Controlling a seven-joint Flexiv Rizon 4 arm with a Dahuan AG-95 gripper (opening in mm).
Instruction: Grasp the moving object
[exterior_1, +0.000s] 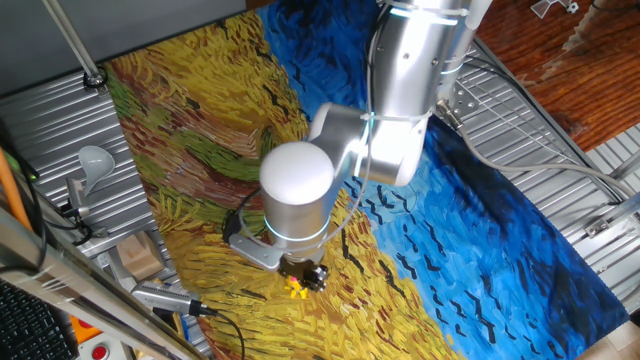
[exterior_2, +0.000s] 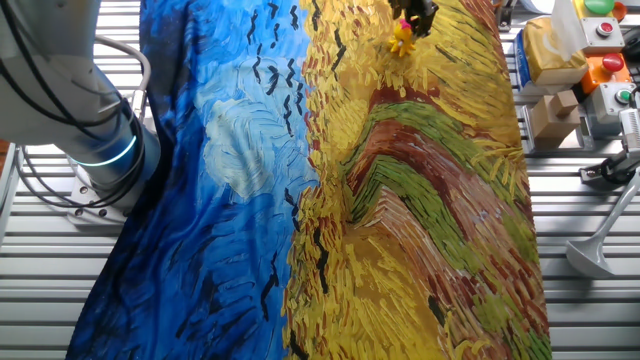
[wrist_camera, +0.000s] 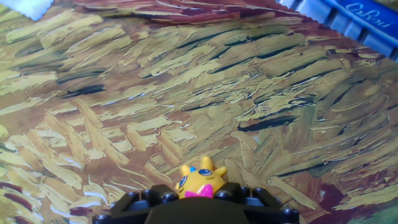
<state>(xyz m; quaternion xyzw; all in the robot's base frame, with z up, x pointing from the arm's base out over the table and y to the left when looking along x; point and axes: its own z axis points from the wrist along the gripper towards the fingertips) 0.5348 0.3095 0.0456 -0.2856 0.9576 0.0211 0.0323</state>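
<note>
The moving object (wrist_camera: 200, 180) is a tiny yellow toy with blue eyes and a pink patch. In the hand view it sits at the bottom centre, just beyond my two black fingertips (wrist_camera: 166, 196), which do not grip it. My gripper (wrist_camera: 199, 195) is partly open above it, low over the painted cloth. In one fixed view the toy (exterior_1: 297, 289) shows just under my gripper (exterior_1: 306, 274) near the cloth's front edge. In the other fixed view the toy (exterior_2: 402, 38) shows just below my gripper's (exterior_2: 414, 16) tips at the top of the frame.
The painted cloth (exterior_1: 200, 150) covers the table, yellow on one side and blue (exterior_1: 480, 260) on the other. Wooden blocks (exterior_1: 140, 255), a white scoop (exterior_1: 92, 165), cables and a button box (exterior_2: 605, 50) lie along the metal edge beside the gripper.
</note>
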